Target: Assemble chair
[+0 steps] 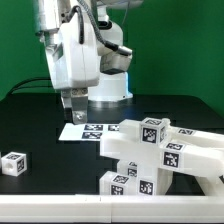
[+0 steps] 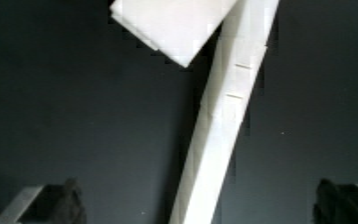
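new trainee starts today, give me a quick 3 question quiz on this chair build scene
1. True or false: the gripper is holding a chair part.
2. Multiple choice: where does the lone small cube lie? A) on top of the part pile B) alone near the exterior view's left C) on the marker board
3. Short answer: what does the gripper hang over?

Key:
1. False. In the wrist view both fingertips stand wide apart with nothing between them.
2. B. It lies apart from the part pile on the black table.
3. The marker board.
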{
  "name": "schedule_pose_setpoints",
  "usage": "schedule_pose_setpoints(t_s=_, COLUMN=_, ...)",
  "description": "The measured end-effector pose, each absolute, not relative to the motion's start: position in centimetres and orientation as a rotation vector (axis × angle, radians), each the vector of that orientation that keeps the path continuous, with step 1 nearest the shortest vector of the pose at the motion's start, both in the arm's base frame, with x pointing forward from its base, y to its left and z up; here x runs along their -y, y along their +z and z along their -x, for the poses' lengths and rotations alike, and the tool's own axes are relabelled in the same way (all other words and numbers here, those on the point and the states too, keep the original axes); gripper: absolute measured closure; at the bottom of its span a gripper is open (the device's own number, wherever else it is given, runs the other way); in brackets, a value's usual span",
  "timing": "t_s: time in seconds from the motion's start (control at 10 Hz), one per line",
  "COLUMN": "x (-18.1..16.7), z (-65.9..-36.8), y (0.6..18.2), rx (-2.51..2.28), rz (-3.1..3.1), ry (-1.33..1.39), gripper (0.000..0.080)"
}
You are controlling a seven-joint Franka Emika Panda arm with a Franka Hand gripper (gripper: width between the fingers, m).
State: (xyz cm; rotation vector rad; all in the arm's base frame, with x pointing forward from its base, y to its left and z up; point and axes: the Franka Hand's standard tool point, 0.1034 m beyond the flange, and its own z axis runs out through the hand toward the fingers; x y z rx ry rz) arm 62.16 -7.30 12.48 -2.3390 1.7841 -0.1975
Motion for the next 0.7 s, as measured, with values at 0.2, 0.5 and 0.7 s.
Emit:
schedule_pose_setpoints(t_s=0.2, x=9.2, z=-61.5, y=11.6, rx=-1.609, rz=2.456, ry=-0.218, gripper=0.0151)
schedule_pose_setpoints(t_s=0.5, x=14.7, z=-58.8, y=8.1, rx=-1.689, rz=2.424, ry=-0.232, gripper=0.0151)
schedule_pose_setpoints(t_s=0.7, x=14.4, z=-58.9, y=8.1, rx=-1.683, rz=2.426, ry=-0.223, gripper=0.0151)
